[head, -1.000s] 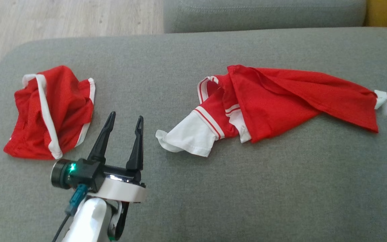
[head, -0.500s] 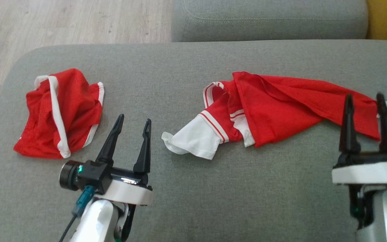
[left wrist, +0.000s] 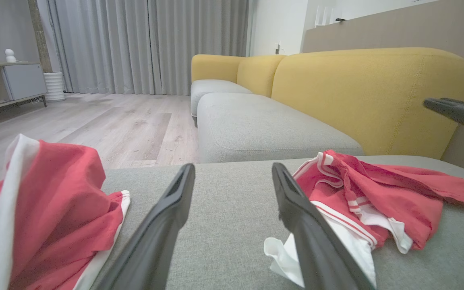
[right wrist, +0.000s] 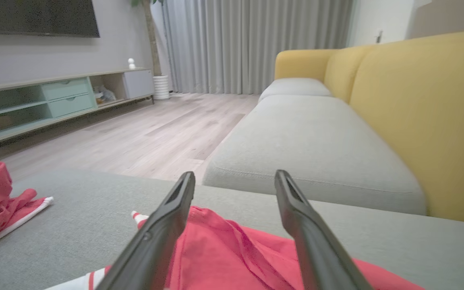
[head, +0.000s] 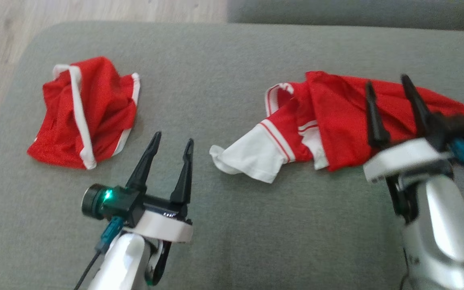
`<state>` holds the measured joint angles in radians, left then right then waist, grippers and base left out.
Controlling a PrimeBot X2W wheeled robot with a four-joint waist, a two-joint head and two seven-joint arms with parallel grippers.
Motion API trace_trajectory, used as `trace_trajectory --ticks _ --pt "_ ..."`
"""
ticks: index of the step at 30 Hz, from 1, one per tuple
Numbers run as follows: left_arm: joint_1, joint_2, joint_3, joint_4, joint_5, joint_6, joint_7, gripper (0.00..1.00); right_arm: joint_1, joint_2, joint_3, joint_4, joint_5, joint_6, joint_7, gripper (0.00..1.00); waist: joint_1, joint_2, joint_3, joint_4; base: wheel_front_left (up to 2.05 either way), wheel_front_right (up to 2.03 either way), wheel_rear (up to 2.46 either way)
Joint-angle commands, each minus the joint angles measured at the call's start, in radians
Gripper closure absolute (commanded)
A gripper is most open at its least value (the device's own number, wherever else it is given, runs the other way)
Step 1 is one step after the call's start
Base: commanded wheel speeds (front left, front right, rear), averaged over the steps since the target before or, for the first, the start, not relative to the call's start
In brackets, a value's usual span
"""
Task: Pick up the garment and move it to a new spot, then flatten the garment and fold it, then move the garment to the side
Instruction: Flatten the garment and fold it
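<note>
Even, soft indoor light, moderately bright; shadows on grey cushion faint, diffuse. I get head view smeared throughout, right gripper and its forearm worst. Wrist views crisper; fingers soft near lens, edges slightly stretched. Green lamp glows by left wrist camera.

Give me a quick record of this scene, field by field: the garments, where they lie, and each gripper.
surface: grey fabric sofa cushion
garment one: crumpled red jersey with white sleeves, right of centre
garment two: bunched red shorts with white trim, far left
left gripper: open, empty, between the garments
right gripper: open, over the jersey's red body, contact unclear
folding: not begun
</note>
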<state>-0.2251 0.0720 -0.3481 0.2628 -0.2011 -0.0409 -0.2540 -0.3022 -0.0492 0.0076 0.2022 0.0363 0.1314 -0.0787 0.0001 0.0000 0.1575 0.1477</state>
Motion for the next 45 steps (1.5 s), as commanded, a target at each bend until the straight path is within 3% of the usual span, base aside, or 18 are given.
trace_trajectory --ticks 1,9,20,21,22,34,39,45 --pt "-0.060 -0.003 0.022 -0.025 0.007 -0.003 -0.008 0.00 -0.076 -0.001 0.036 0.002 -0.003 -0.001 0.023 0.00 -0.0001 0.0000 0.039 0.036 0.00 0.00 0.00" --pt "-0.104 -0.016 -0.007 -0.013 -0.009 -0.005 -0.008 0.00 -0.279 -0.001 0.040 0.268 -0.009 -0.001 0.111 0.00 -0.0001 0.0000 0.110 0.123 0.00 0.00 0.00" --pt "-0.113 -0.021 -0.012 -0.012 -0.021 0.000 -0.008 0.00 -0.390 -0.001 -0.013 0.512 -0.026 -0.001 0.074 0.00 -0.0001 0.0000 0.134 0.163 0.00 0.00 0.00" --pt "-0.113 -0.021 -0.012 -0.012 -0.021 0.001 -0.008 0.00 -0.396 -0.001 -0.019 0.524 -0.027 -0.001 0.067 0.60 -0.0001 0.0000 0.134 0.162 0.00 0.00 0.00" --pt "-0.113 -0.021 -0.013 -0.011 -0.021 0.001 -0.008 0.00 -0.403 -0.001 -0.021 0.536 -0.027 -0.001 0.060 1.00 -0.0001 0.0000 0.134 0.162 0.00 0.00 0.00" --pt "-0.104 -0.022 0.006 -0.001 -0.009 0.004 -0.008 0.00 -0.398 -0.001 -0.032 0.561 0.022 -0.001 -0.062 1.00 -0.0001 0.0000 0.089 0.095 0.00 0.00 0.00" --pt "-0.075 -0.020 0.026 0.003 -0.001 0.004 -0.008 0.00 -0.296 -0.001 -0.074 0.470 0.061 -0.001 -0.105 1.00 -0.0001 0.0000 0.023 0.028 0.00 0.00 0.00" --pt "-0.040 -0.008 0.050 0.002 0.007 0.004 -0.008 0.00 -0.117 -0.001 -0.172 0.259 0.099 -0.001 -0.078 1.00 -0.0001 0.0000 -0.046 -0.062 0.00 0.00 0.00"
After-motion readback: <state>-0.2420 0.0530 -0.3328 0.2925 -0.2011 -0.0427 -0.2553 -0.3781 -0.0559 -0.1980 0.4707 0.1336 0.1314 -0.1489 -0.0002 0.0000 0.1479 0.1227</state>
